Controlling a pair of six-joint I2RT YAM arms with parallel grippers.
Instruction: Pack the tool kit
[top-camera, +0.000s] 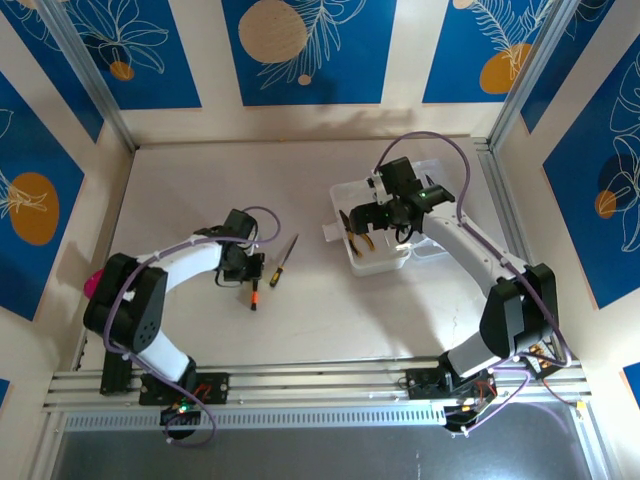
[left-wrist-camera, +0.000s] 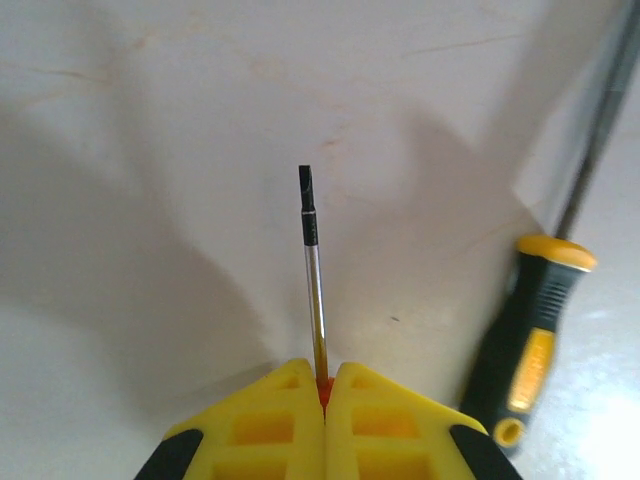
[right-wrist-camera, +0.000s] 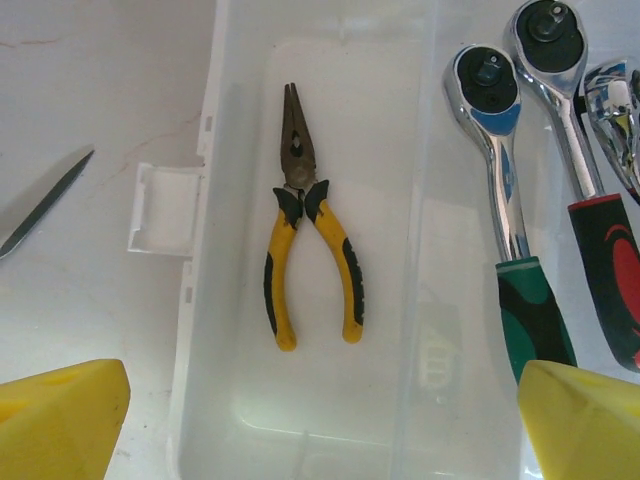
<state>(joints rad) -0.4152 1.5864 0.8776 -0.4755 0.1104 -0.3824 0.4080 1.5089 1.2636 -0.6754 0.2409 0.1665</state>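
Observation:
My left gripper (left-wrist-camera: 323, 375) is shut on an orange-handled screwdriver (left-wrist-camera: 313, 270), its thin shaft pointing out over the table; the top view has this gripper (top-camera: 248, 272) low at the left centre. A black and yellow screwdriver (left-wrist-camera: 532, 340) lies just to its right on the table (top-camera: 283, 260). The clear plastic box (right-wrist-camera: 200, 300) stands at the right centre (top-camera: 372, 262) with yellow-handled pliers (right-wrist-camera: 310, 260) flat on its floor. My right gripper (right-wrist-camera: 320, 430) hangs open above the box, nothing between its fingers (right-wrist-camera: 60, 420).
Two metal ratchets, one green-handled (right-wrist-camera: 505, 200) and one red-handled (right-wrist-camera: 590, 180), lie beyond the box's right wall, with a third shiny tool (right-wrist-camera: 615, 110) at the edge. The box's latch tab (right-wrist-camera: 160, 208) sticks out left. Patterned walls (top-camera: 300, 50) close in the table.

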